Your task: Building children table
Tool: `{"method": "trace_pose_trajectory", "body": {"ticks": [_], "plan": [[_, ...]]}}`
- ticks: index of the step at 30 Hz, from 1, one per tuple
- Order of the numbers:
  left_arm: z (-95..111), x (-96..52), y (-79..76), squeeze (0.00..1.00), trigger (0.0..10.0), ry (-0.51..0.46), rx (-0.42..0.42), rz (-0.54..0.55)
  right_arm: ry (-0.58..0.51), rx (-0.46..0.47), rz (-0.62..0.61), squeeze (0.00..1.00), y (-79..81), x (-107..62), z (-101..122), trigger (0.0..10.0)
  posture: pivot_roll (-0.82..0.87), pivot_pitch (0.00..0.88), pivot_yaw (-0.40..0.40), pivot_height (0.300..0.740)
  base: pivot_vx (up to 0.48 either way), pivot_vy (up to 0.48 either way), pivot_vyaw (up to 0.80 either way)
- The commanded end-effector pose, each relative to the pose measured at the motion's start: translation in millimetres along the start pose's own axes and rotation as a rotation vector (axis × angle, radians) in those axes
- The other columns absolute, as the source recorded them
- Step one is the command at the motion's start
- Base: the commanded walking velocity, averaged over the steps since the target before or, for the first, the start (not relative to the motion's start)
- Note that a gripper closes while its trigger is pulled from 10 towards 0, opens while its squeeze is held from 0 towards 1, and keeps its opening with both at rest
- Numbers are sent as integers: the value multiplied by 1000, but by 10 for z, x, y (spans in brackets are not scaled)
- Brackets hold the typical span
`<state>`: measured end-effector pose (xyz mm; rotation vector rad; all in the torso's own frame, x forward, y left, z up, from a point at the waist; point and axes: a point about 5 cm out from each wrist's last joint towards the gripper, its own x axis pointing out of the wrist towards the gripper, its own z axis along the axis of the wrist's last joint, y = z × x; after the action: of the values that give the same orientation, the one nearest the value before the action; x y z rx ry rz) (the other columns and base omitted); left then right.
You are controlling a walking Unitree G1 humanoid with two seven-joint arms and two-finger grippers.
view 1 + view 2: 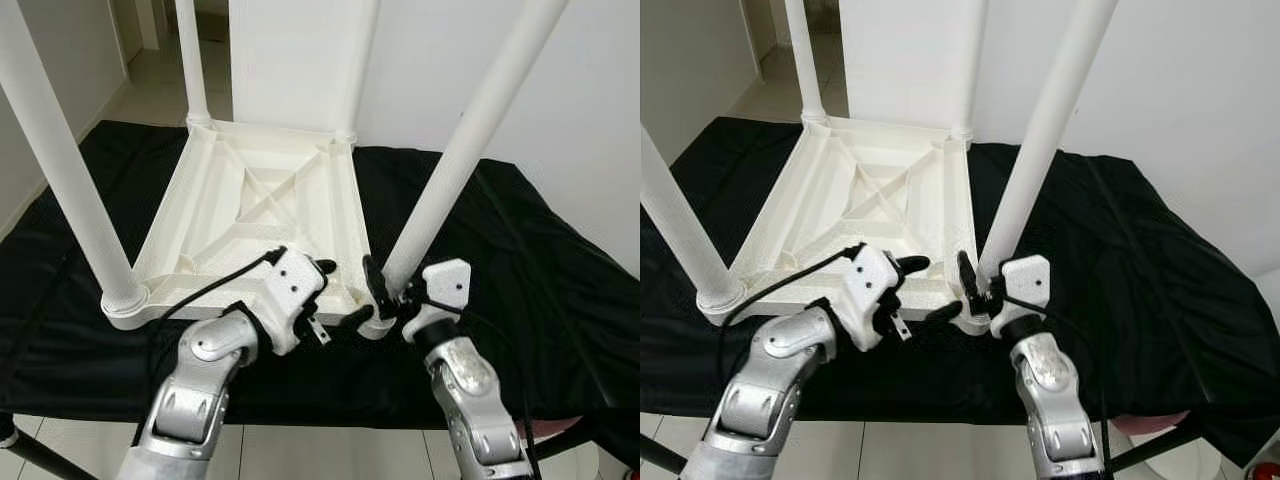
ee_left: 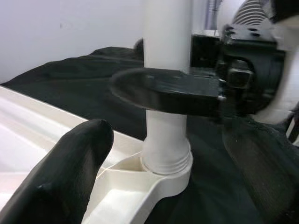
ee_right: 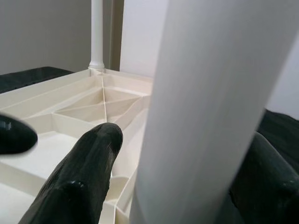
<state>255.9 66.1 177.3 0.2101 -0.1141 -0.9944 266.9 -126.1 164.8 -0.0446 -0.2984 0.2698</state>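
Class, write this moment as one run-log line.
stage: fitting near-right leg | right gripper: jaws around leg near its socket | left gripper: open, beside that corner | upturned tabletop: on black cloth

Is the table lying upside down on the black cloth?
Yes, the white tabletop rests ribbed underside up on the black cloth, legs pointing upward.

Right gripper (image 3: 180,177) straddles the near white table leg (image 3: 210,107) — one black finger (image 3: 79,182) on the tabletop side, the other on the far side of the leg. Beyond the leg lies the upturned ribbed tabletop (image 3: 79,112); another leg (image 3: 96,32) stands upright at its far corner.
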Motion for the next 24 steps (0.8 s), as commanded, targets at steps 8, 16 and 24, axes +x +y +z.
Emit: {"method": "trace_pose_trajectory", "body": {"ticks": [8, 16, 24], "plan": [[-109, -128, 289, 1000, 10000, 62, -41, 455, -38, -9, -39, 0, -8, 137, 110, 10000, 15, 0, -105, 740, 0, 0, 0], [-129, -306, 206, 0, 10000, 62, 5, 383, -64, 7, -61, 0, 20, 192, 180, 10000, 15, 0, -108, 740, 0, 0, 0], [-163, -519, 77, 0, 10000, 77, 24, 248, -69, 13, -84, 0, 5, 216, 210, 10000, 23, 0, -115, 740, 0, 0, 0]]}}
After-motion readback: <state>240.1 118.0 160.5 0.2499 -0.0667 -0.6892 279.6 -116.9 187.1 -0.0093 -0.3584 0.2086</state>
